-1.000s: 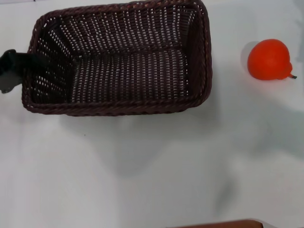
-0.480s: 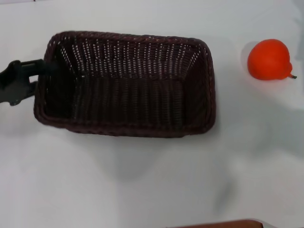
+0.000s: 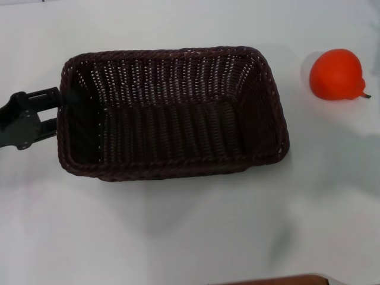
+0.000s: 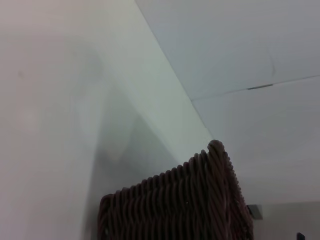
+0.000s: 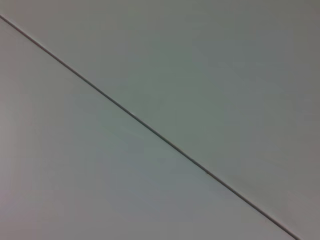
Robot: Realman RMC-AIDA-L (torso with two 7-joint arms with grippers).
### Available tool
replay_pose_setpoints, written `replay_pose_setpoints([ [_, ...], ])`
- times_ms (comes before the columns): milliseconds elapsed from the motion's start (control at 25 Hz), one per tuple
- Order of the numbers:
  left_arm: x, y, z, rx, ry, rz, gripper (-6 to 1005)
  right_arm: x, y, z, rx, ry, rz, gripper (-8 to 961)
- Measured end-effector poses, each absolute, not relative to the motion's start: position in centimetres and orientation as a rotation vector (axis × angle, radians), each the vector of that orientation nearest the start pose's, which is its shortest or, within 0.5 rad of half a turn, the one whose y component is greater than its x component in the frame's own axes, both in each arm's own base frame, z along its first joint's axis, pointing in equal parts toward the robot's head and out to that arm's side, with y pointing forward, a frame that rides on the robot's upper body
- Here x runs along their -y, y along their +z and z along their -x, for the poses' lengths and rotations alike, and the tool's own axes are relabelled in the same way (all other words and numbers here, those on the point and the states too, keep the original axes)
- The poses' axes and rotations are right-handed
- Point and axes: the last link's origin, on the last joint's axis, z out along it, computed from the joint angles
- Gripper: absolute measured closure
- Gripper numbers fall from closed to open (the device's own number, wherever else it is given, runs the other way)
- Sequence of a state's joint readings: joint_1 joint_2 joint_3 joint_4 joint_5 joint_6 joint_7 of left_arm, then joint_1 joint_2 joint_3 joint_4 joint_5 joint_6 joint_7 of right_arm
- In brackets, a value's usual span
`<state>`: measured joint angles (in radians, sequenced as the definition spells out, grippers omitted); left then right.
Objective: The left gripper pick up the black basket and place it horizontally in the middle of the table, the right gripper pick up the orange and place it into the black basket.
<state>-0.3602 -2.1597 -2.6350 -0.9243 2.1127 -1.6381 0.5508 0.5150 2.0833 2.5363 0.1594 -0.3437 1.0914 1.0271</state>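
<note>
Currently the black basket sits across the middle of the head view, long side running left to right, opening up, its far-right corner slightly higher in frame. The left gripper reaches in from the left edge and is open at the basket's left short wall, one thin jaw over the rim inside, the bracket outside. The left wrist view shows only a woven corner of the basket against pale surfaces. The orange rests on the table at upper right, well apart from the basket, stem end pointing right. The right gripper appears in no view; its state cannot be judged.
</note>
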Motion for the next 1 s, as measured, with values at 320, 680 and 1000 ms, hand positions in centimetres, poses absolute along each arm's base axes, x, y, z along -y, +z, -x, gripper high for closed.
replay_pose_setpoints([
  [320,-29.3,5.0,31.9,-2.368,1.07,-2.137,402,-36.7,8.5,-35.7,0.951,-1.296,1.041,47],
  [680,-29.7,9.7,34.0,-2.201,1.481,-2.437,385,-39.7,10.9,-30.4,1.684,-0.905,0.951,55],
  [1000,-29.3,10.8,32.7,-1.82,1.845,-2.689,342,-39.6,13.3,-27.5,2.362,-0.655,1.055,63],
])
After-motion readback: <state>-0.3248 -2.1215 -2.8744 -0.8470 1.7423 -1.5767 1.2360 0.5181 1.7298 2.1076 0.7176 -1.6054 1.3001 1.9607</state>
